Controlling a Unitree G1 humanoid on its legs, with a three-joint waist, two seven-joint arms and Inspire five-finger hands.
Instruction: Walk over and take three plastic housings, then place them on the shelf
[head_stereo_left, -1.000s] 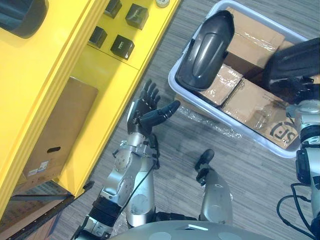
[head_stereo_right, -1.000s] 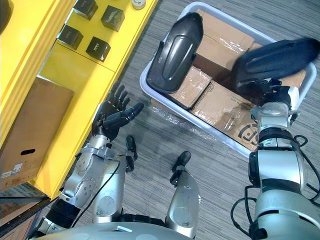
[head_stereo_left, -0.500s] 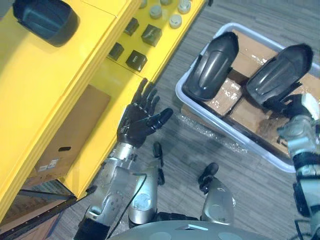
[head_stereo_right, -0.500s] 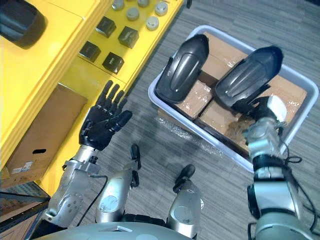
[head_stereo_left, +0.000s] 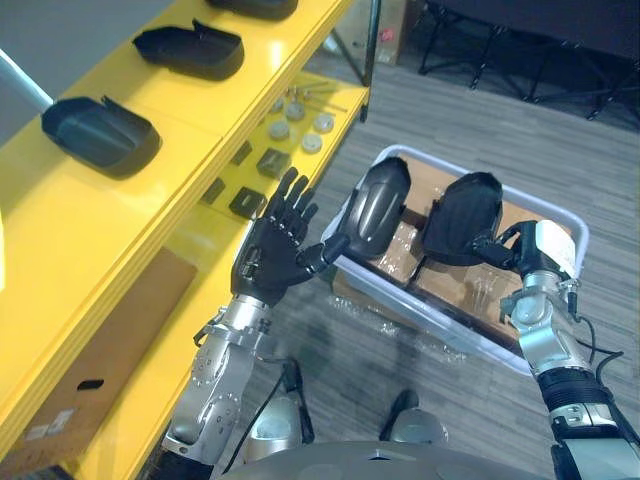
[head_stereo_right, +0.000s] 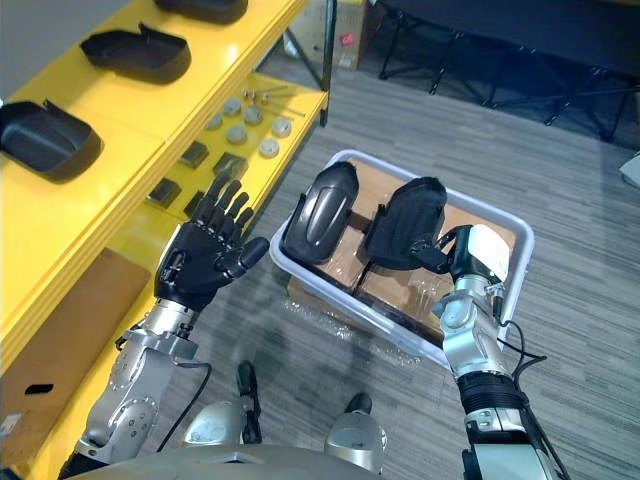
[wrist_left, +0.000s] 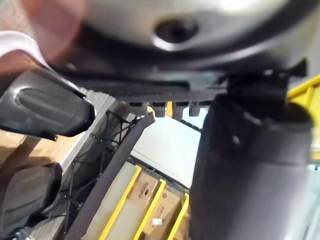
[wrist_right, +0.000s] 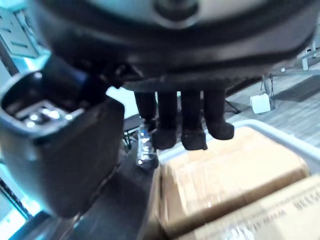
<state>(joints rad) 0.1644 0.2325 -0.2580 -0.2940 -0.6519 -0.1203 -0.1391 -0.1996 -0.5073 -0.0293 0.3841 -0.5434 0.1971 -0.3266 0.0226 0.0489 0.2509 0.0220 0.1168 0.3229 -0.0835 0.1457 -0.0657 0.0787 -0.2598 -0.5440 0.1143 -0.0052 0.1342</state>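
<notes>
Two dark plastic housings stand in a white bin (head_stereo_left: 425, 316) on cardboard boxes. My right hand (head_stereo_left: 522, 256) is shut on the edge of the right housing (head_stereo_left: 462, 215); in the right wrist view its fingers (wrist_right: 180, 125) curl over the dark shell (wrist_right: 117, 210). The other housing (head_stereo_left: 375, 205) leans at the bin's left side. Beside that housing, between the bin and the yellow shelf (head_stereo_left: 120, 220), my left hand (head_stereo_left: 275, 250) is raised and open with fingers spread, holding nothing. Three more housings lie on the shelf's top board, the nearest (head_stereo_left: 100, 130) and the middle one (head_stereo_left: 190, 50) both hollow side up.
The lower shelf board holds small black blocks (head_stereo_left: 272, 162) and round discs (head_stereo_left: 310, 125). A flat cardboard box (head_stereo_left: 90, 330) lies under the shelf. Black crossed legs (head_stereo_left: 500, 50) of a long cot or table stand on the grey floor beyond the bin.
The camera has tilted up, bringing the shelf top into view. My left hand has risen with fingers spread. The housing in my right hand has swung round to stand beside the other one.
</notes>
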